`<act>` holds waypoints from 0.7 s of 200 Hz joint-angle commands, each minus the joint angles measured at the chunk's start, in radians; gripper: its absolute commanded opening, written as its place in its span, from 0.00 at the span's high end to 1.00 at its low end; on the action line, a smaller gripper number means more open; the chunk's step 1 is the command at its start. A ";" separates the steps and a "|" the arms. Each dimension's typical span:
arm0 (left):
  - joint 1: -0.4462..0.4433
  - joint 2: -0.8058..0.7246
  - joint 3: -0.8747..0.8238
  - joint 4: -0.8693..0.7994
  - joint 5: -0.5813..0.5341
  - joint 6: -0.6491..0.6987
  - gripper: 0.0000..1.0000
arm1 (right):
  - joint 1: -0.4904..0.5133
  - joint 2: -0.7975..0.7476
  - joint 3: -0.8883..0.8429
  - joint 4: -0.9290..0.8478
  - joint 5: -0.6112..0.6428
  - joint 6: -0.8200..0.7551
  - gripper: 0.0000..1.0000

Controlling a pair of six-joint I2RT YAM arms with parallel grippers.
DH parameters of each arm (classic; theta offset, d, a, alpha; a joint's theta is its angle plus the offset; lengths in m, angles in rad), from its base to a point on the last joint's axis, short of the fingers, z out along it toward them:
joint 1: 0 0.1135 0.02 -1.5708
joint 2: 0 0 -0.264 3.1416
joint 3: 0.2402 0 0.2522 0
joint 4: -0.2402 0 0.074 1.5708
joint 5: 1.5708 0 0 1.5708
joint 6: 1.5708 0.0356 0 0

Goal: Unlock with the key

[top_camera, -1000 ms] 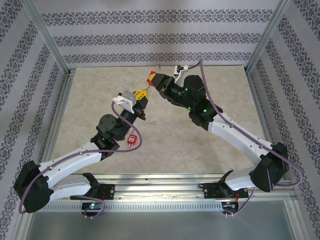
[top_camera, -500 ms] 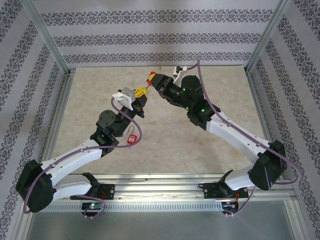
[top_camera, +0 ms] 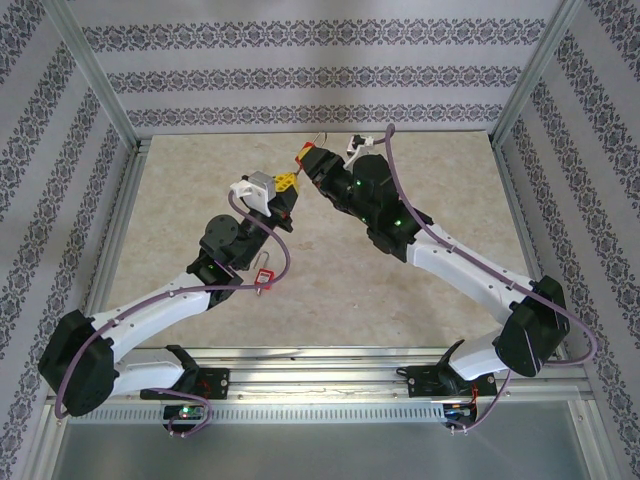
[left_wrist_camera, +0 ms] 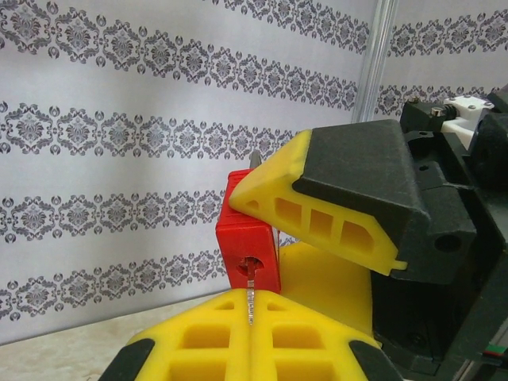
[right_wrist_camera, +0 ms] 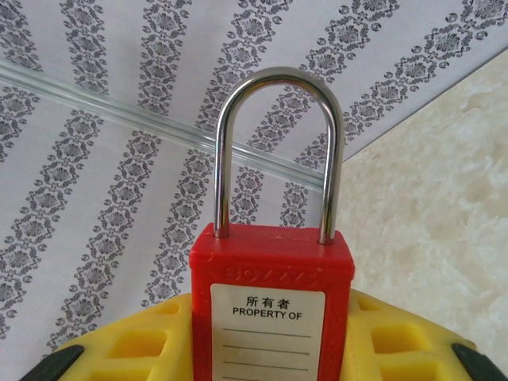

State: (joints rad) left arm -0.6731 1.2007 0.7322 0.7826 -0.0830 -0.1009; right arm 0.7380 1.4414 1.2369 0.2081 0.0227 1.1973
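While raised over the far middle of the mottled stone-look table (top_camera: pixel 190 200), clamps a boxy red plastic padlock (right_wrist_camera: pixel 271 309) between the right gripper's (top_camera: pixel 309 160) ribbed yellow pads (right_wrist_camera: pixel 143 349), smooth steel hoop (right_wrist_camera: pixel 278 87) seated at both legs. Pinches a thin toothed metal key (left_wrist_camera: pixel 252 305) in the left gripper's (top_camera: pixel 287 183) closed pads, tip at the round keyhole (left_wrist_camera: pixel 249 264) underneath.

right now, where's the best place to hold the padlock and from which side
Take the padlock by its red body, pads on the two narrow sides, coming in at the label face, as the right gripper seems to. The blocky body gives flat, parallel surfaces. That leaves the shackle free above and the keyhole open for the key.
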 commanded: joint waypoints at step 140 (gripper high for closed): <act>0.060 0.099 0.088 0.184 0.211 0.051 1.00 | 0.161 -0.022 -0.043 0.013 -0.240 -0.023 1.00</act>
State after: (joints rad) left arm -0.6147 1.2697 0.7506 0.9318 0.0429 -0.0830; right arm 0.7609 1.4353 1.2293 0.2829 0.1211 1.1969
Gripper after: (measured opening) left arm 0.052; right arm 0.331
